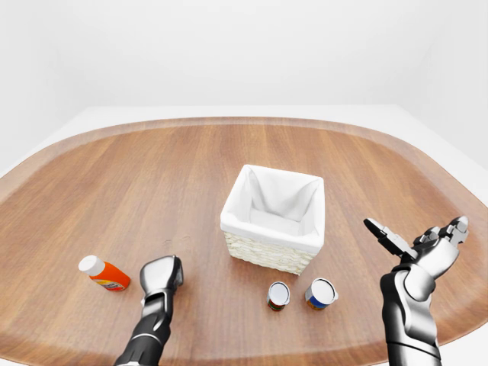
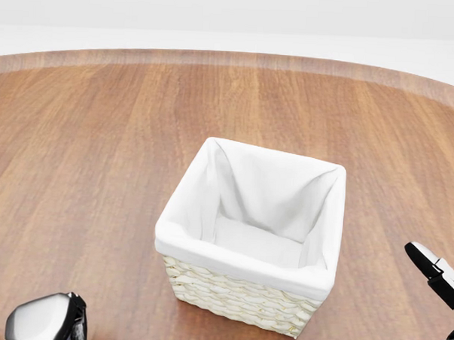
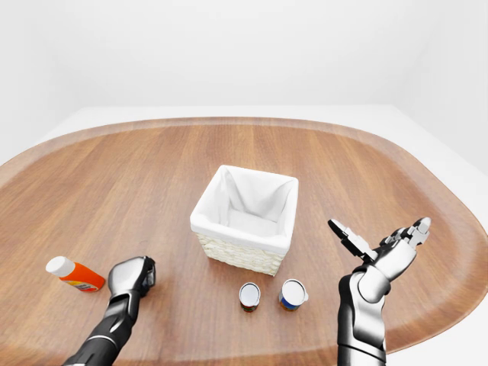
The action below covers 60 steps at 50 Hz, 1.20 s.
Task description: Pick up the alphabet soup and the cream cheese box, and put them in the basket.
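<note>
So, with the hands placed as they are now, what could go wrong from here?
1. The two small upright cans stand close together just below the white-lined wicker basket; a grasp on one may topple the other.
2. The left hand looks closed, low over the wooden table, near the orange bottle lying on its side; it could knock the bottle and set it rolling.
3. No cream cheese box shows.
</note>
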{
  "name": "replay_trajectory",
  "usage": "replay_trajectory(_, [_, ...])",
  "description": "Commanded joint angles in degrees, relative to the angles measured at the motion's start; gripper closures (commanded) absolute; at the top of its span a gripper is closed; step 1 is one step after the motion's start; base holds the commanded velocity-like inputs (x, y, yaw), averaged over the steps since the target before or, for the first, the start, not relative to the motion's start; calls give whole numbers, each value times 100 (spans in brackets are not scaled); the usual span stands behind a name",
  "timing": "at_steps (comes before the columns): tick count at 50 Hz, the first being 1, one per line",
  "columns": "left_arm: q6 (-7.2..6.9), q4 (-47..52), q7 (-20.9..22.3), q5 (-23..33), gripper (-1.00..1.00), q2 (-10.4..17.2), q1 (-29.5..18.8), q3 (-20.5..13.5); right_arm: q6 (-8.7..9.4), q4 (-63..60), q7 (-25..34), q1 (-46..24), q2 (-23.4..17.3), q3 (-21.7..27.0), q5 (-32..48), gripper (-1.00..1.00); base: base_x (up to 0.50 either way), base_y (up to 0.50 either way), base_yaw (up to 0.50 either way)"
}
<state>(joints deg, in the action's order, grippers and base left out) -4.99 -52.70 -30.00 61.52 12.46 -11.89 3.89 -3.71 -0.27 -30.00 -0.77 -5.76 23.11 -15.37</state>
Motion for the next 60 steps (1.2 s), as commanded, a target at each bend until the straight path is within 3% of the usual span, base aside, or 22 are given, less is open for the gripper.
replay_trajectory(1, [-1,567,0,286,100,45,244,-192,32,-60,0,16,9,-2,-1,-100,0,0,0])
replay_trajectory(18, [-1,2472,40,674,100,-17,842,-454,6,-18,0,4,6,1,2,-100,0,0,0])
replay_trajectory(31, [-1,2798,162,166,100,-69,714,-759,-42,62,0,-15,-7,-7,6,-100,0,0,0])
replay_trajectory(36, [-1,2766,0,308,100,-133,540,-849,-20,33,0,-9,-5,-8,10,-100,0,0,0])
replay_trajectory(47, [-1,3243,0,-169,100,-148,509,-883,9,-22,0,12,5,0,-6,-100,0,0,0])
replay_trajectory(60, [-1,3379,151,-97,100,-153,156,-760,-22,17,0,-3,-1,-8,-11,-100,0,0,0])
